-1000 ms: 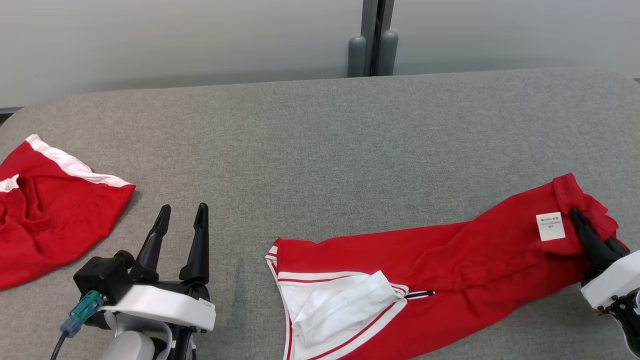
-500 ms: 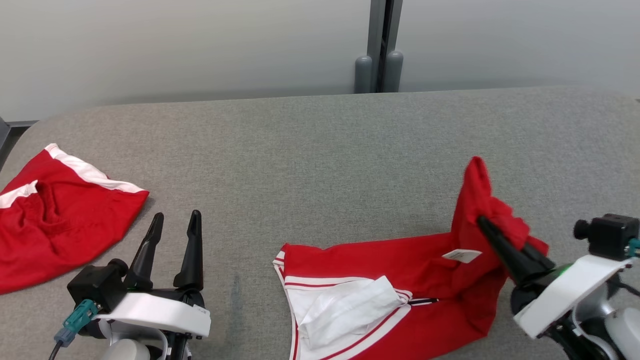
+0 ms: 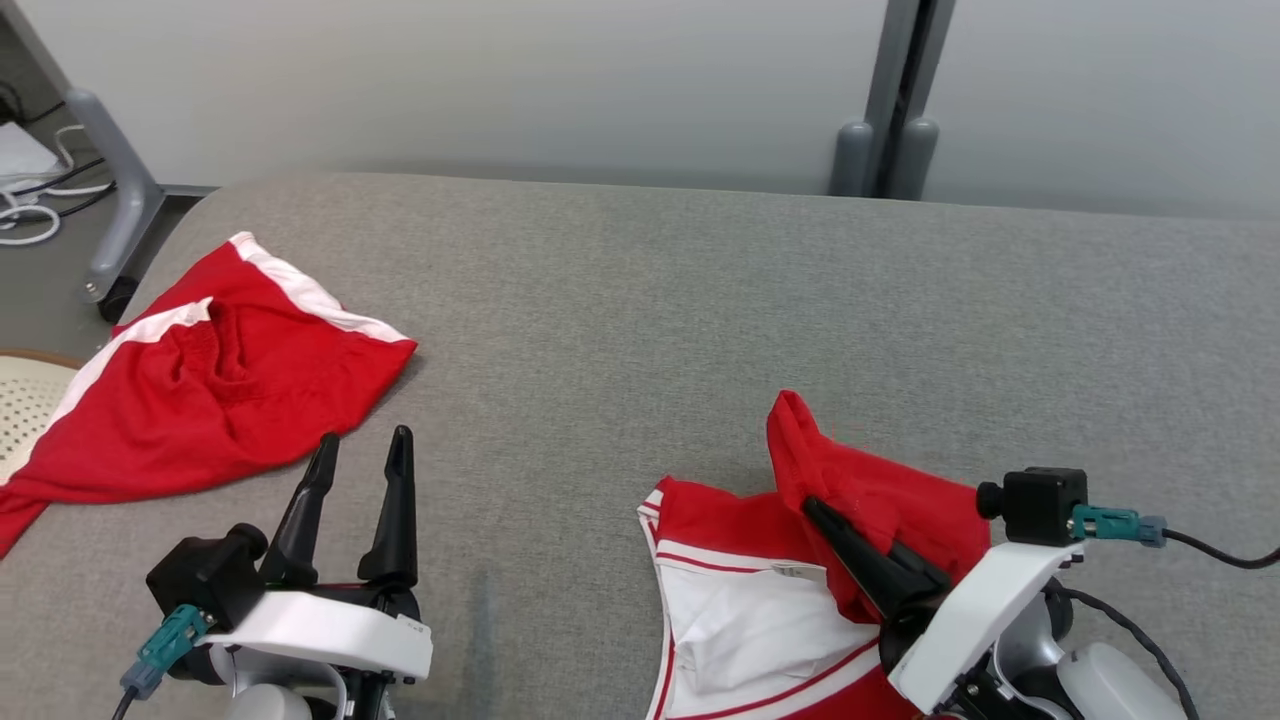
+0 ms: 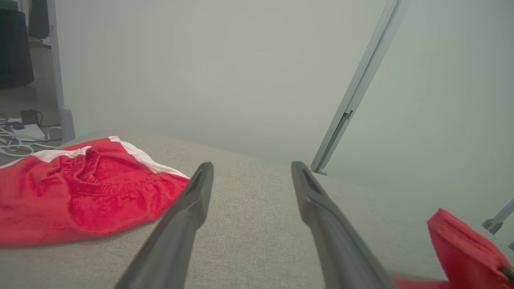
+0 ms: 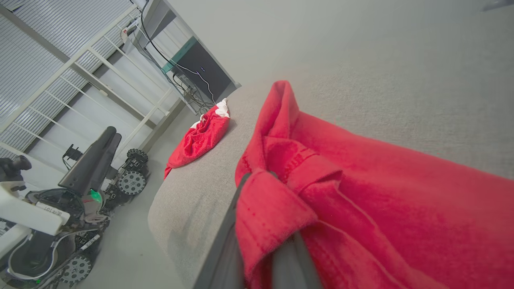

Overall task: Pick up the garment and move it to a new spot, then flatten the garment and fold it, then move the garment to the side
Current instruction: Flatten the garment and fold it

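Note:
The garment (image 3: 880, 495) is red with white, red-striped trim and lies on the grey table (image 3: 640, 300) at the lower right of the head view. My right gripper (image 3: 812, 506) is shut on one red end, holding it raised and doubled back over the rest. In the right wrist view that bunched fabric (image 5: 361, 192) wraps the fingers (image 5: 229, 224). My left gripper (image 3: 362, 448) stands open above bare table at the lower left, apart from the garment. Its wrist view shows the open gripper (image 4: 251, 170) and the raised red end (image 4: 461, 249) at the lower right.
A second red garment with white bands (image 3: 220, 390) lies at the table's left edge, also seen as a red heap (image 4: 80, 188) and a small red pile (image 5: 200, 136). A grey post (image 3: 890, 110) stands behind the table. A wheeled frame leg (image 3: 110, 230) and a woven disc (image 3: 20, 400) are off the left edge.
The camera has turned left, shifting the whole picture right. My right gripper has lifted the garment's end and carried it left over the rest. The left gripper stays open but has moved a little left over the table.

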